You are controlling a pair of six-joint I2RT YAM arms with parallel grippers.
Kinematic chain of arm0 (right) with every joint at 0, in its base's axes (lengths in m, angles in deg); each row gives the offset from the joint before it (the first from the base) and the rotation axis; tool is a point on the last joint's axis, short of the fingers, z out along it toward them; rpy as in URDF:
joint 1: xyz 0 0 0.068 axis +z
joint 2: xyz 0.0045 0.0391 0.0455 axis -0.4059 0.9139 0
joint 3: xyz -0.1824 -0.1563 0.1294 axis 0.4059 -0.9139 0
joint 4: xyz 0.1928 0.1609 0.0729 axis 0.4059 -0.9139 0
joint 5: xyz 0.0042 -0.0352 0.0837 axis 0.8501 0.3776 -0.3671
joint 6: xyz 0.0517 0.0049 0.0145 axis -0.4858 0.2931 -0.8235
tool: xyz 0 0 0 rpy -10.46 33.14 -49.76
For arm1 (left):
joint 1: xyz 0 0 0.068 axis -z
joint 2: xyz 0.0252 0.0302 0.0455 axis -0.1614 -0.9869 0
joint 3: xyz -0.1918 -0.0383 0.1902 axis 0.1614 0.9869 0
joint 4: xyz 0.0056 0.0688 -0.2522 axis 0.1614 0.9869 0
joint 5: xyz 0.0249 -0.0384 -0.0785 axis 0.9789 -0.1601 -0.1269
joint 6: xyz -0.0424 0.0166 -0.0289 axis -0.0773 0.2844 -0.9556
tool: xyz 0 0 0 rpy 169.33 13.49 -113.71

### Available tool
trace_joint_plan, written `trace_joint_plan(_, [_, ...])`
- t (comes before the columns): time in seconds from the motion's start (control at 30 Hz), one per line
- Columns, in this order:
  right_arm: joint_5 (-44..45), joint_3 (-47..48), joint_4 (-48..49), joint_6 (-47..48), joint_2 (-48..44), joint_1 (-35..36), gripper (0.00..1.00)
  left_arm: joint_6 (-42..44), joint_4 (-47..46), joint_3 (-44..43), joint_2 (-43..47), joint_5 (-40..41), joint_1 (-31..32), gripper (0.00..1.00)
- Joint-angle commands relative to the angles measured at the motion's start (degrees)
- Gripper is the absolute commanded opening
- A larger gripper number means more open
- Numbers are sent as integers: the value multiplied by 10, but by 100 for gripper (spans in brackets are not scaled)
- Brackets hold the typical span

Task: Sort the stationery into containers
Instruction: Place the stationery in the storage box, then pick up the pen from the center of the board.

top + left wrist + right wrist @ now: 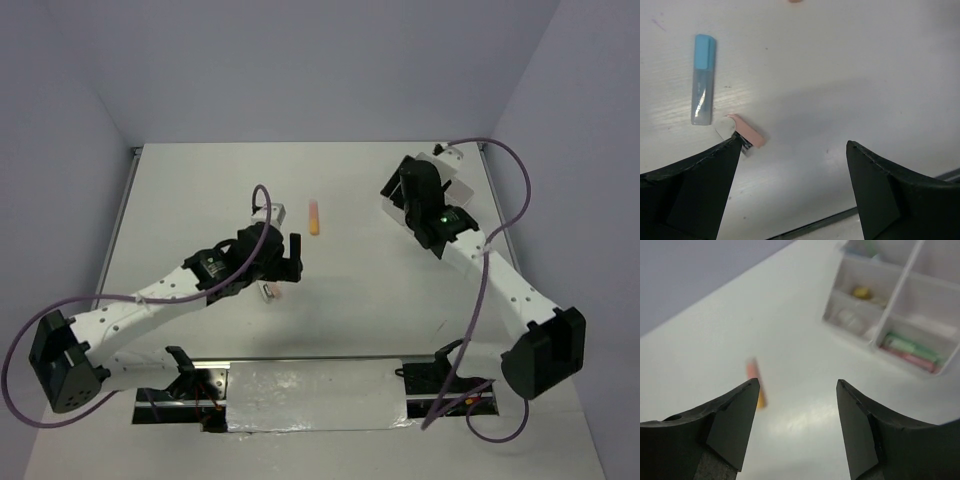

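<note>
A pale blue highlighter (704, 80) lies on the table, with a short pink piece (747, 131) beside it. That pink piece only appears next to the tip of the left finger of my left gripper (794, 142), which is open and empty; from above the piece (270, 291) lies just below that gripper (287, 262). An orange-pink piece (315, 217) lies alone mid-table, and the right wrist view also shows this piece (756, 382). My right gripper (798, 382) is open, holding nothing, left of the white divided tray (875, 332). The tray holds green and pink pieces (912, 350).
From above, the right arm covers most of the tray (392, 207) at the far right. A yellow item (861, 292) sits in another compartment. A foil-covered strip (315, 395) runs along the near edge between the arm bases. Walls close the table's back and sides.
</note>
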Motion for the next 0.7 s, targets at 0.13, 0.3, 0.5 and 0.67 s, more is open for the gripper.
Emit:
trace_joint_plan(0.13, [-189,-54,-82,-3,-87,126,70,-9,27,-39,-95,13,-132,99])
trace_joint_plan(0.3, [-252,-123,-33,-3,-128,164,70,20,-26,-24,-172,-59,-214,95])
trace_joint_plan(0.5, [-230,-124,-48,-3,-124,220,69,37,-38,-62,-253,-89,-221,80])
trace_joint_plan(0.67, [-215,-117,-59,-3,-132,257,69,26,-21,-61,-282,-57,-223,68])
